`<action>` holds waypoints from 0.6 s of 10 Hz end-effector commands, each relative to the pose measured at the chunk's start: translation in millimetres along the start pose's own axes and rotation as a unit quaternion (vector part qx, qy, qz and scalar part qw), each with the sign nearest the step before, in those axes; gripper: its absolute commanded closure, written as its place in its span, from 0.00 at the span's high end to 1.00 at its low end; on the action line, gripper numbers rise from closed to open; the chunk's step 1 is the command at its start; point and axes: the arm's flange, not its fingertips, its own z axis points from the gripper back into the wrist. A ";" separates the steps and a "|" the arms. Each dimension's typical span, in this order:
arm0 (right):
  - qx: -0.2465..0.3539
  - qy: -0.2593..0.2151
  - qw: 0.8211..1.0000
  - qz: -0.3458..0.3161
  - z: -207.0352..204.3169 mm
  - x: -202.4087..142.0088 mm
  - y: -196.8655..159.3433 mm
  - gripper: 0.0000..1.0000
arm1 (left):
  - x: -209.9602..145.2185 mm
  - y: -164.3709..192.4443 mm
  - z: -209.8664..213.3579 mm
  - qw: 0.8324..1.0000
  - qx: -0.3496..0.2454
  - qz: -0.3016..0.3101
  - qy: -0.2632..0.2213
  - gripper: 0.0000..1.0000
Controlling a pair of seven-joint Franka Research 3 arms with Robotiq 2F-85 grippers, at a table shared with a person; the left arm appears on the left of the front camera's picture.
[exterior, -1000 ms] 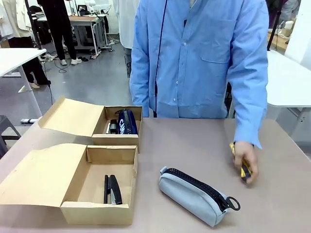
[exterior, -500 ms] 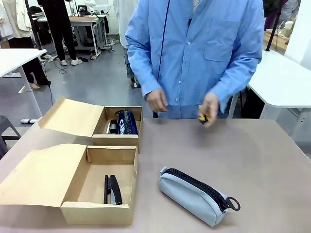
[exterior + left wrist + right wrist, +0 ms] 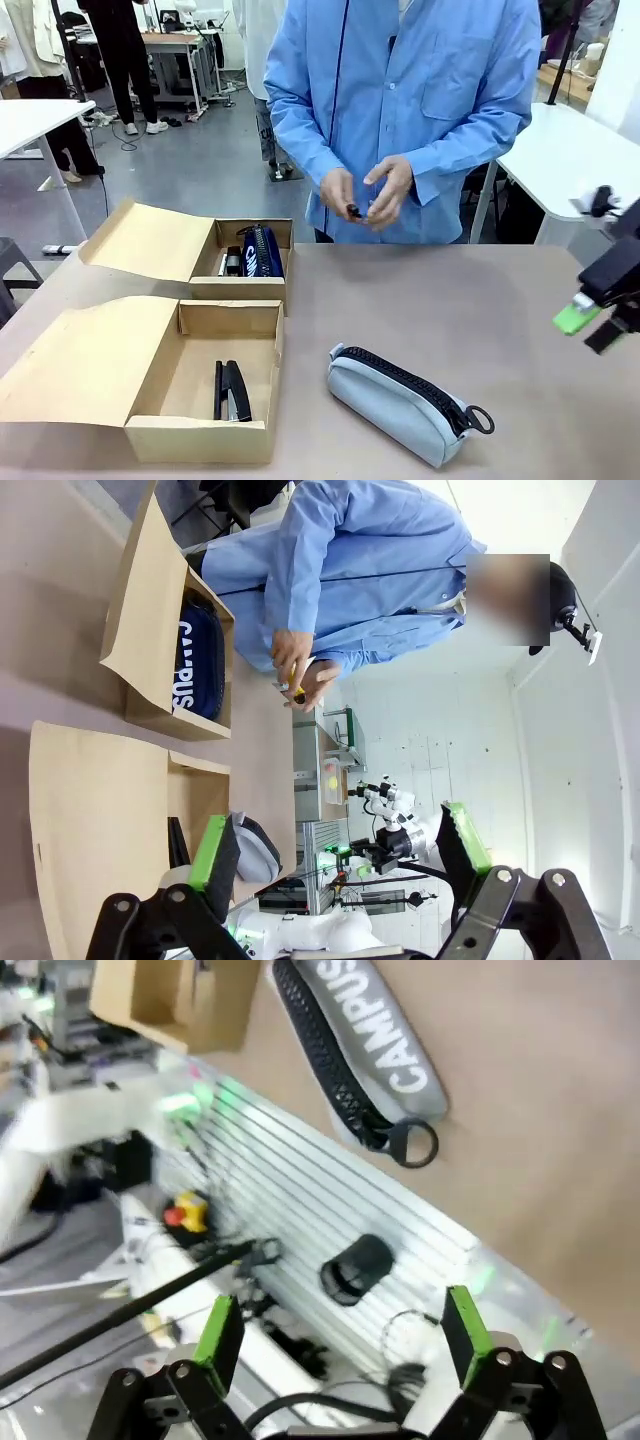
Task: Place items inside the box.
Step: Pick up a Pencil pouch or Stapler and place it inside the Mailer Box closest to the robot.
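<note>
Grey zip pouch beside box

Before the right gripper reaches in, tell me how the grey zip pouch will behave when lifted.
The grey zip pouch looks like soft fabric, so it will probably sag if gripped at one end. It seems plump and rounded, so it may roll a little when pushed sideways. Its ring pull likely swings loose.

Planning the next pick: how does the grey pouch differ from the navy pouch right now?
The grey pouch lies on the bare table, outside any box; the navy pouch already sits in the far box. The grey pouch is pale with a dark zip and ring pull; the navy pouch is dark blue. Both carry white CAMPUS lettering.
</note>
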 end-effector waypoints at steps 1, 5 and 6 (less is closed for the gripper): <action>-0.082 0.000 0.994 0.075 -75.3 17.4 3.6 1.00 | -1.9 -0.7 -0.1 1.000 -0.008 -0.010 -0.001 1.00; -0.076 0.014 0.995 0.061 -48.7 37.7 26.4 1.00 | -1.9 -0.7 -0.1 1.000 -0.008 -0.010 -0.001 1.00; -0.113 0.018 0.991 0.071 -69.3 50.8 32.1 1.00 | -1.9 -0.7 -0.1 1.000 -0.008 -0.010 -0.001 1.00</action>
